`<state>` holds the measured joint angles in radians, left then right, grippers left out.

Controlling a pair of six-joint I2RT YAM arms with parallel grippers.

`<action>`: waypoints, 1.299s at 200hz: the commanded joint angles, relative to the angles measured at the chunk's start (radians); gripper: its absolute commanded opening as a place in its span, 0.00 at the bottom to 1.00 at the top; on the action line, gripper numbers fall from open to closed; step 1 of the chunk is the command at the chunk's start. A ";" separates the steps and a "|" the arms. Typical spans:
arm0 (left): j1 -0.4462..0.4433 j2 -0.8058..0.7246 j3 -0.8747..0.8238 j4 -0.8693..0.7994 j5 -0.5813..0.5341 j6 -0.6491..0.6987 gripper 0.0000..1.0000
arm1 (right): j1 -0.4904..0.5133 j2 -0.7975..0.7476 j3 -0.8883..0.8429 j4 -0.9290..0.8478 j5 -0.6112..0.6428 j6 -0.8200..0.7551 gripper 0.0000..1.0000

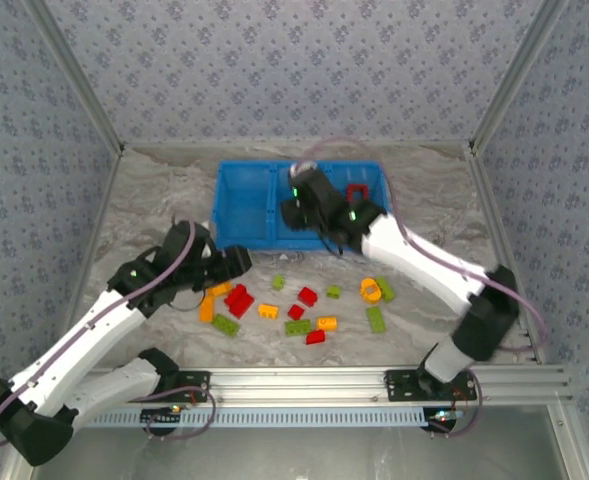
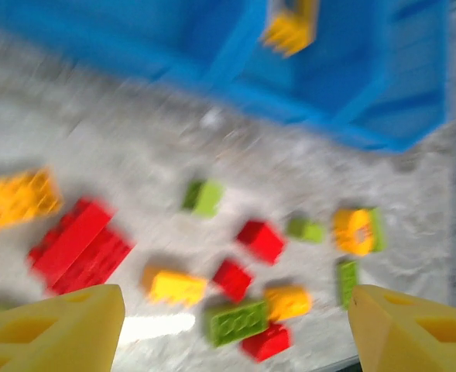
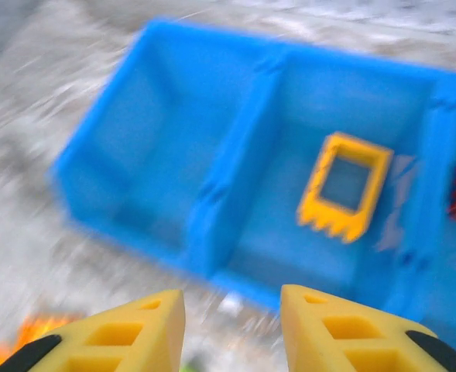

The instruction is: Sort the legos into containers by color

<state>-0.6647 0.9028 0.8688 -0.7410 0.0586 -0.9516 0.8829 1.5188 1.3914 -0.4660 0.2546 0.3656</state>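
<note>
- Presently, in the top external view, the task is judged barely begun. One red frame (image 1: 357,192) is seen in the right compartment of the containers (image 1: 244,205), and nothing is seen in the left compartment.
- Fifteen legos (image 1: 297,327) are counted loose on the tabletop (image 1: 154,210), just in front of the bin: about six green, five yellow-orange and four red.
- In the left wrist view, the left hand (image 2: 234,310) is found released, its jaws wide apart with nothing between them. It is held above the scatter, where roughly a dozen blurred bricks are made out.
- In the right wrist view, the right hand (image 3: 231,333) is found released and empty, above the bin's near wall. One yellow frame (image 3: 344,186) is seen lying in the middle compartment, with a red piece at the right edge.
- Two pieces are judged sorted, and no green piece is seen binned.
</note>
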 commanded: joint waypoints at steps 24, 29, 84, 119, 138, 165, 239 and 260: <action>-0.124 -0.028 -0.297 -0.013 -0.039 -0.412 0.78 | 0.345 -0.283 -0.496 0.296 -0.048 -0.078 0.61; -0.139 -0.030 -0.316 0.006 -0.053 -0.450 0.78 | 0.376 -0.301 -0.526 0.312 -0.047 -0.066 0.63; -0.196 -0.034 -0.385 0.046 -0.165 -0.675 0.78 | 0.556 -0.330 -0.650 0.355 0.049 0.040 0.68; -0.196 -0.041 -0.419 0.056 -0.197 -0.732 0.74 | 0.558 -0.296 -0.627 0.341 0.049 0.046 0.67; -0.196 -0.033 -0.431 0.057 -0.201 -0.750 0.72 | 0.559 -0.295 -0.623 0.336 0.053 0.047 0.67; -0.196 -0.024 -0.440 0.092 -0.218 -0.758 0.70 | 0.559 -0.295 -0.626 0.339 0.052 0.050 0.67; -0.184 0.071 -0.435 0.133 -0.209 -0.750 0.65 | 0.559 -0.266 -0.611 0.354 0.035 0.053 0.67; -0.184 0.068 -0.438 0.126 -0.210 -0.751 0.61 | 0.559 -0.264 -0.614 0.354 0.045 0.058 0.67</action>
<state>-0.8528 0.9718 0.4324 -0.5983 -0.1360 -1.6962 1.4342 1.2499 0.7452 -0.1223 0.2768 0.4034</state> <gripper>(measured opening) 0.641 0.673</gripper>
